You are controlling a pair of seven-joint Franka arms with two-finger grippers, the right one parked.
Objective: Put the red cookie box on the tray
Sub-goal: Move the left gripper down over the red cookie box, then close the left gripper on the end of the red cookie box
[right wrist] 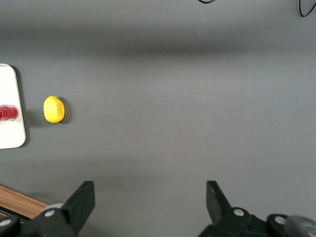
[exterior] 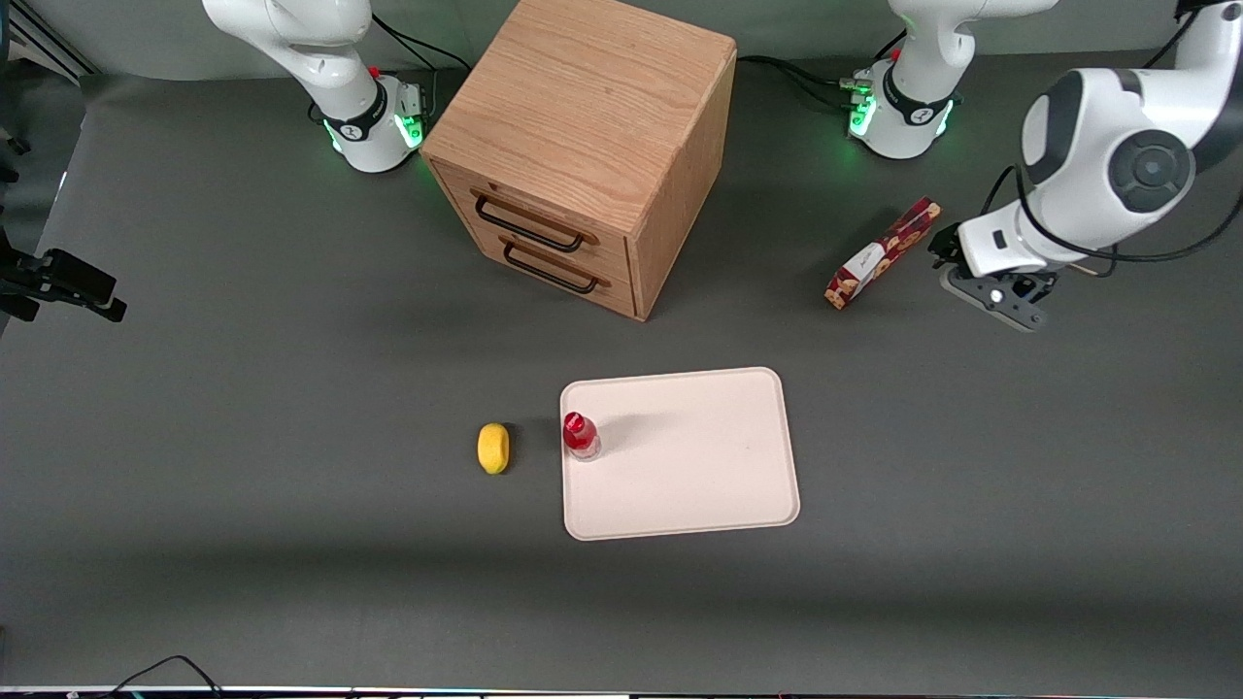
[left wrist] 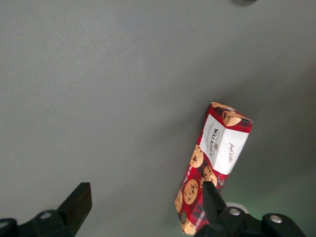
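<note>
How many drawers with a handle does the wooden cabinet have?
2: the upper drawer and the lower drawer, stacked on the cabinet front. The gripper is beside the red cookie box.

Long slim dark-red cardboard cookie box [exterior: 882, 254]: tartan-like red/black check w/ tan choc-chip cookie pics, white label panel w/ dark lettering [left wrist: 213, 165]. Flat rectangular tray [exterior: 699, 485]: plain pale cream-pink, no pattern. Small bottle [exterior: 580, 435] at tray's 9 o'clock edge: red cap, red contents. Small oval object [exterior: 493, 448]: solid yellow. Wooden drawer cabinet [exterior: 583, 146]: light oak grain, black handles. Table cover [exterior: 243, 388]: flat dark grey. Left arm's gripper [left wrist: 143, 207]: black fingers, wide apart, at box's 3 o'clock in front view; arm shell white w/ grey joint caps.
</note>
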